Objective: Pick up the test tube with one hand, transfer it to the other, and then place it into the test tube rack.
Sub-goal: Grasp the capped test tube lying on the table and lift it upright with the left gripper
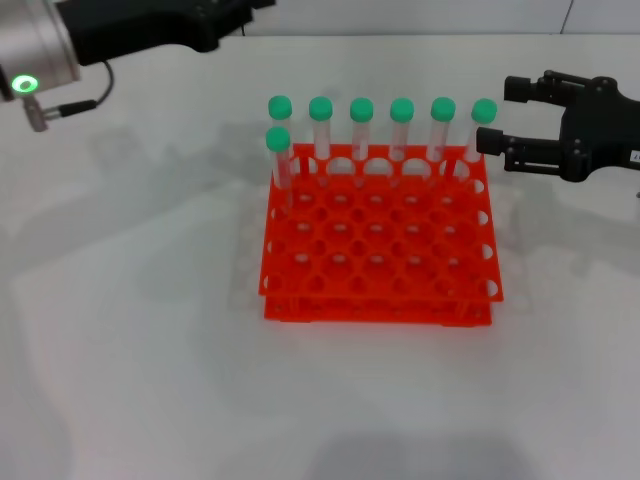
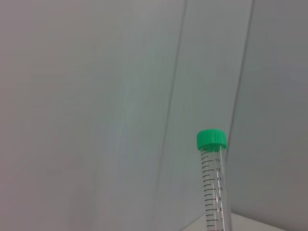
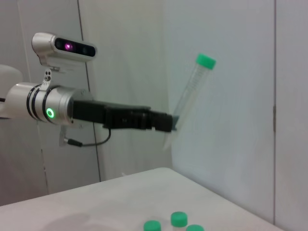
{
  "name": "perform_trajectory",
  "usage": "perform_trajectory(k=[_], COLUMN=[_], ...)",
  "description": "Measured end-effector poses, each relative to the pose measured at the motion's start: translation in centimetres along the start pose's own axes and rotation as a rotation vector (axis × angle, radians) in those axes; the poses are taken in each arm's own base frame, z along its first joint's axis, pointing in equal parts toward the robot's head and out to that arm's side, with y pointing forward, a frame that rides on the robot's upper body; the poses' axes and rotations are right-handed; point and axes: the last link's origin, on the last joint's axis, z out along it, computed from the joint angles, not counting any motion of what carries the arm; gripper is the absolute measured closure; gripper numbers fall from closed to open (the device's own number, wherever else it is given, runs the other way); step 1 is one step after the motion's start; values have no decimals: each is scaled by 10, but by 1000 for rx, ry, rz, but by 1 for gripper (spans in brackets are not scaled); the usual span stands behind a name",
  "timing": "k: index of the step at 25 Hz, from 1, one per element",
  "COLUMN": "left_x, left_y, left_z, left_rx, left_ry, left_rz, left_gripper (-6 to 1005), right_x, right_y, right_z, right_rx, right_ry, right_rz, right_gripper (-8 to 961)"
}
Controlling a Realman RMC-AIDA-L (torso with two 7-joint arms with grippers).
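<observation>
The test tube (image 3: 189,94), clear with a green cap, is held tilted in the air by its lower end, with my left gripper (image 3: 168,124) shut on it. The left wrist view shows the same test tube (image 2: 214,192) against the wall. In the head view the left arm (image 1: 150,30) reaches across the top left corner and the held tube is out of frame. My right gripper (image 1: 505,115) stands open beside the back right corner of the orange-red test tube rack (image 1: 380,260), with nothing between its fingers.
Several green-capped tubes (image 1: 361,125) stand along the rack's back row, and one more (image 1: 279,160) in the second row at the left. Their caps (image 3: 178,219) show at the bottom of the right wrist view. White table (image 1: 130,350) surrounds the rack.
</observation>
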Motion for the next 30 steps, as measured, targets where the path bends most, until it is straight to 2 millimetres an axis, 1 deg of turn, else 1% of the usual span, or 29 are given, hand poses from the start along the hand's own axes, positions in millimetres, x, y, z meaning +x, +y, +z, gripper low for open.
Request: perform_trajectory(k=[4,7,12,19,30], left_x=[-5,-11,-16,-20,-27], left_y=[6,14,25,34,41], left_z=[18,31,42,48,41], left_rx=[-33,-76,-117,-153,-179], left_ry=[-37,-76,-91,-100,-66], left_rz=[17,41,65,65,98], left_gripper=[817,817,817,817,817], right_x=[-4,-6,-9,-16,-24], right_y=[-3,-5,-6,-8,-8], right_z=[-2,-4,-10,-16,-14], right_rx=[16,26,43,56,46], right_ry=[-20,-37,-66,-90,-108], right_rz=[-4,-8,-21,-39,-58], right_gripper=[206,207,207,208,209])
